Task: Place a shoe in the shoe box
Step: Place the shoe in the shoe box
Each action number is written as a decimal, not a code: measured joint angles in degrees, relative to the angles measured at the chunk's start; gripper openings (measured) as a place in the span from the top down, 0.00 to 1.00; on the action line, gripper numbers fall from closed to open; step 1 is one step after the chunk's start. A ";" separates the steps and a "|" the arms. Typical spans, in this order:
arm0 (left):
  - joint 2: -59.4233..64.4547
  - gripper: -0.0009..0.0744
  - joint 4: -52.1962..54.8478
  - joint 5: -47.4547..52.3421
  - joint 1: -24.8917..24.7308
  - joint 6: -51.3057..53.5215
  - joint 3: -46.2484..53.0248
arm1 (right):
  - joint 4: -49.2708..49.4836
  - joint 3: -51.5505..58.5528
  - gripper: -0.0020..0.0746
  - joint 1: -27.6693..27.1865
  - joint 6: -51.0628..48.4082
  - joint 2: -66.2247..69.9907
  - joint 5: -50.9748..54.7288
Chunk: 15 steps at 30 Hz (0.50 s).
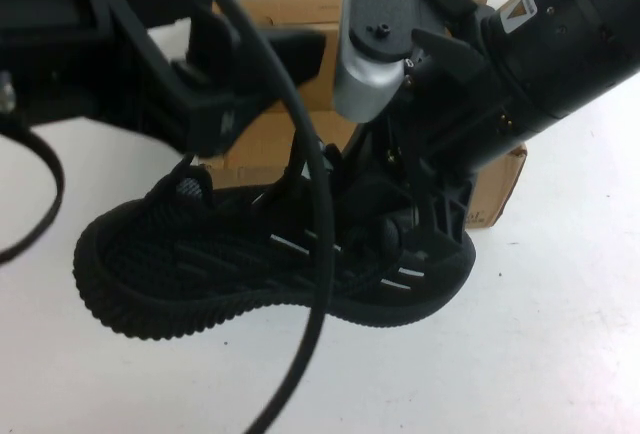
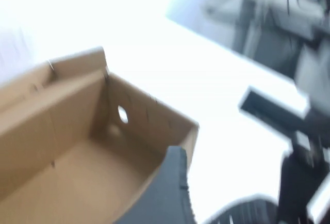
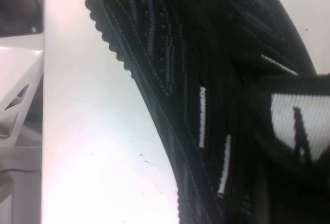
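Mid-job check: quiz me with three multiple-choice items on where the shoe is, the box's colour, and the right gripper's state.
1. The shoe is:
A. inside the box
B. in front of the shoe box, outside it
C. on the lid

2. The shoe box is:
A. brown
B. white
C. blue

3. The right gripper is:
A. open, far from the shoe
B. shut on the shoe's middle
C. inside the box

Answers: 1 B, the box interior is bare in the left wrist view; 2 A, plain cardboard; 3 B, its fingers clamp the middle. The left gripper is open above the box.
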 joint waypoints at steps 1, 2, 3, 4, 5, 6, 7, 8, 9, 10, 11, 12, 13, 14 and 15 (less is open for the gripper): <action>-0.14 0.10 -0.12 -1.50 0.00 -0.55 0.00 | -0.11 0.00 0.94 0.00 0.29 0.00 0.02; -0.12 0.10 -0.21 -2.60 0.00 -0.92 0.00 | -0.39 0.00 0.94 0.00 0.54 0.00 0.02; -0.24 0.10 -0.24 -3.82 0.00 -1.29 0.00 | -0.97 0.00 0.94 0.00 0.93 0.00 0.02; -0.46 0.10 -0.24 -4.74 0.00 -1.56 0.00 | -1.59 0.00 0.94 0.00 1.06 0.00 0.12; -0.77 0.10 -0.24 -5.32 0.00 -1.56 0.00 | -2.29 0.00 0.94 0.00 1.33 0.00 0.12; -1.09 0.10 -0.04 -6.03 0.00 -1.66 0.00 | -3.32 0.00 0.94 0.00 1.83 0.00 0.12; -1.54 0.10 0.43 -6.64 0.00 -1.80 0.00 | -4.42 0.00 0.95 0.00 2.39 0.00 0.12; -2.00 0.11 0.95 -7.39 0.00 -1.94 0.00 | -5.68 0.00 0.95 0.00 3.06 0.00 0.12; -2.43 0.13 1.56 -8.26 0.00 -2.41 0.00 | -6.88 0.00 0.95 0.00 3.76 0.00 0.12; -2.88 0.18 2.31 -9.21 0.00 -2.92 0.00 | -8.05 0.00 0.95 0.00 4.57 0.00 0.12; -3.25 0.22 2.78 -9.98 0.00 -3.34 0.00 | -8.84 0.00 0.95 0.00 4.98 0.00 0.12; -3.70 0.30 3.42 -10.70 0.00 -3.76 0.00 | -9.75 0.00 0.95 0.00 5.37 0.00 0.12; -4.23 0.39 4.13 -11.29 0.00 -4.00 -0.04 | -10.60 0.00 0.95 0.00 5.48 0.00 0.12; -4.61 0.50 5.07 -11.42 0.00 -4.15 -0.04 | -11.21 0.00 0.95 0.00 5.50 0.00 0.12; -5.09 0.62 6.34 -11.42 0.00 -4.43 -0.13 | -11.88 0.00 0.95 0.00 5.61 0.00 0.12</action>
